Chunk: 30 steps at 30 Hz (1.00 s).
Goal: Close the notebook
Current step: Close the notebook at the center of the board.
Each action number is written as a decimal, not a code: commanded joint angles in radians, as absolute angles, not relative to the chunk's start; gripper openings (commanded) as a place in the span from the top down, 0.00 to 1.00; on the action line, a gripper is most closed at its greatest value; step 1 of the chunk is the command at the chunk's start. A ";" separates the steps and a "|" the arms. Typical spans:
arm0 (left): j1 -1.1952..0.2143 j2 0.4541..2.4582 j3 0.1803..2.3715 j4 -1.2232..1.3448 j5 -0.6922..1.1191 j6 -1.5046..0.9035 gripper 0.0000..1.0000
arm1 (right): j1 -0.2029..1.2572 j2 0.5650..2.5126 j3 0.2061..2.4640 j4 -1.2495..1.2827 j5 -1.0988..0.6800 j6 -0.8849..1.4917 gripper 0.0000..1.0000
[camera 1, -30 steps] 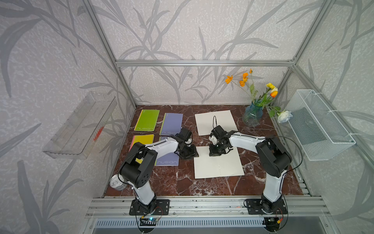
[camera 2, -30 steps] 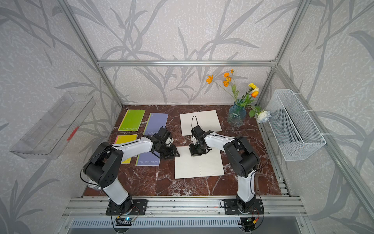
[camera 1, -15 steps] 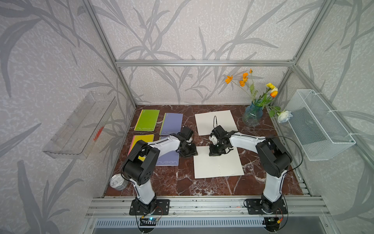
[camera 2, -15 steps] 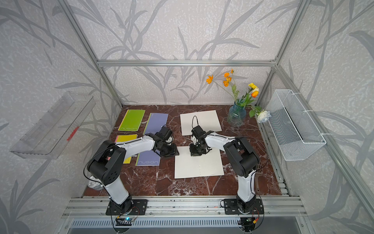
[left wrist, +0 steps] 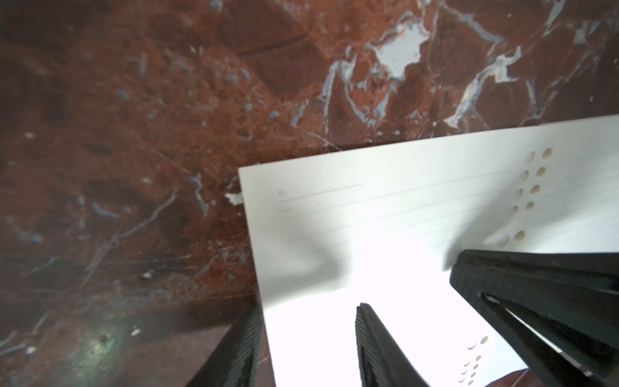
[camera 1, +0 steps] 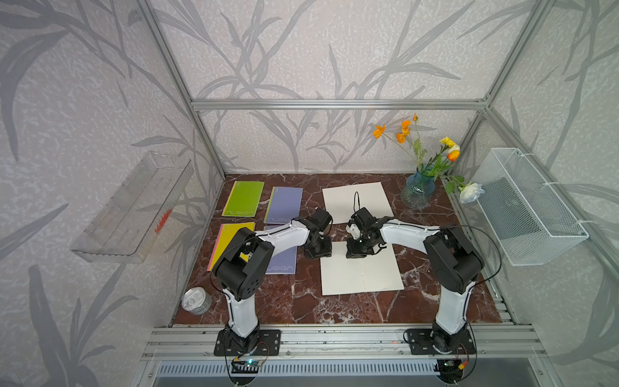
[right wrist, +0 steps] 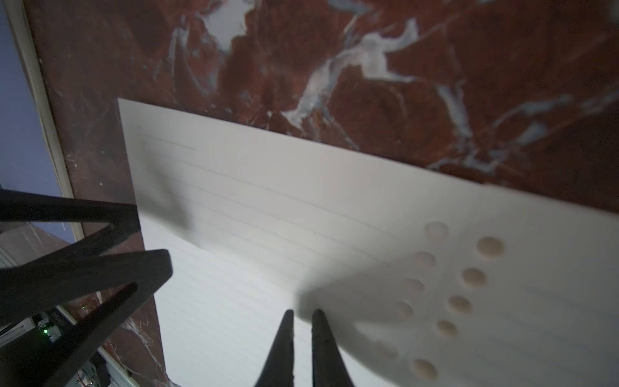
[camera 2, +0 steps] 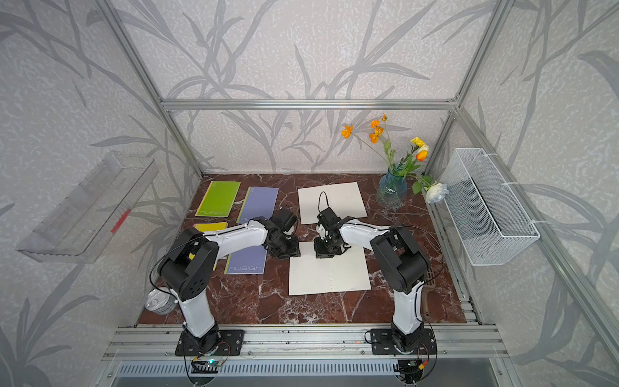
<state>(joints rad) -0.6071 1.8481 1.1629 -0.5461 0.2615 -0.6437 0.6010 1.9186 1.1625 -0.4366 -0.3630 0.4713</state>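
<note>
Left pincer [left wrist: 306, 338] straddles the open notebook's [camera 1: 360, 271] corner edge, jaws apart. Right pincer [right wrist: 301, 318], nearly closed and empty, rests on its page on the counter [camera 1: 301, 301].

I work in a staged test booth, not a home: my bases bolt to an aluminium rail [camera 1: 335, 338], leaf-print panels hang in a metal frame [camera 1: 335, 104] above it, marble-look tabletop [camera 1: 284, 301] just behind it.

notebook [camera 1: 360, 269]: matt white paper | table [camera 1: 284, 301]: glossy red marble | basket [camera 1: 526, 207]: white wire mesh
</note>
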 commanded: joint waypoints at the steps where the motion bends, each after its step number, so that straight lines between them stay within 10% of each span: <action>1: -0.614 1.859 1.184 -0.558 0.284 -0.636 0.53 | 0.614 2.018 1.086 -0.454 -0.299 0.472 0.86; 30: -0.614 1.729 1.121 -0.428 0.436 -0.675 0.54 | 0.616 2.020 1.064 -0.423 -0.318 0.479 0.87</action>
<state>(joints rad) -0.6064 1.7466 1.1339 -0.4587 0.3981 -0.6670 0.5972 1.9141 1.1297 -0.3607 -0.4000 0.4797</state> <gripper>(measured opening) 0.458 0.131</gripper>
